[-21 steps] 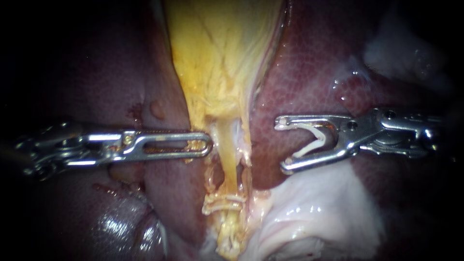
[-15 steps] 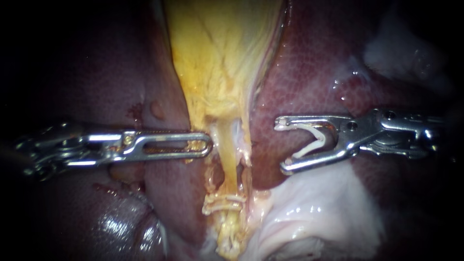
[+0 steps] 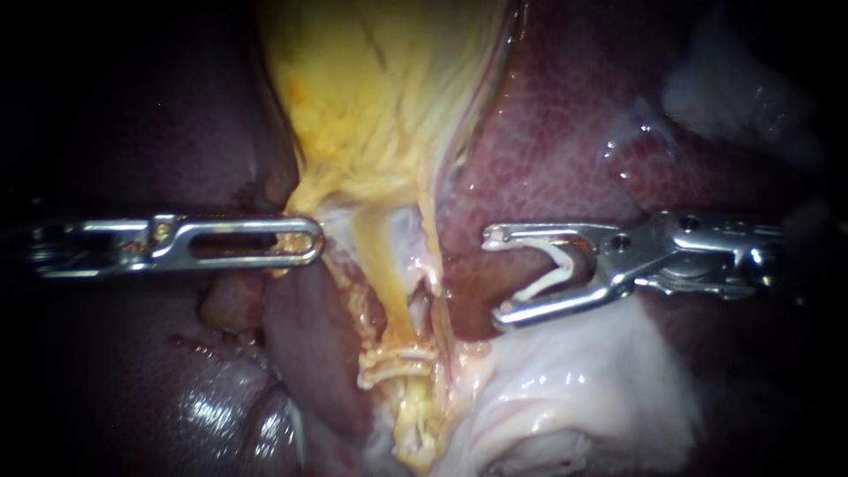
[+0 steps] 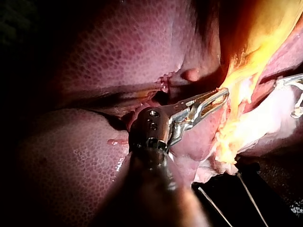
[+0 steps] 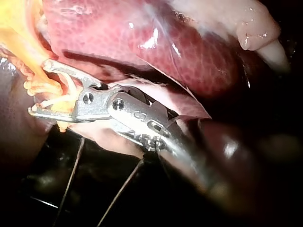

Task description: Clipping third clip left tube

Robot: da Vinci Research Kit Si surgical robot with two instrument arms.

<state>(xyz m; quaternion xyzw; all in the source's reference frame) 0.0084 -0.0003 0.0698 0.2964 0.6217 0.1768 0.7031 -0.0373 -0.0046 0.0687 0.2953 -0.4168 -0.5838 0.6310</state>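
Dark, stippled liver [image 3: 565, 132] flanks both sides, and glistening pale tissue [image 3: 574, 389] lies under our right instrument [image 3: 493, 278]. Its jaws stand wide apart, with an open white clip [image 3: 552, 272] seated between them and touching both. They face the left tube [image 3: 384, 283], near it but apart. The tube is a yellow cord slanting down to two whitish clips [image 3: 396, 360] around it. Our left instrument [image 3: 311, 240] has slotted steel jaws closed on the gallbladder [image 3: 371, 106] edge. Since half a second ago it has drawn leftward, stretching that yellow fibrous sheet. Our right instrument has edged nearer the tube.
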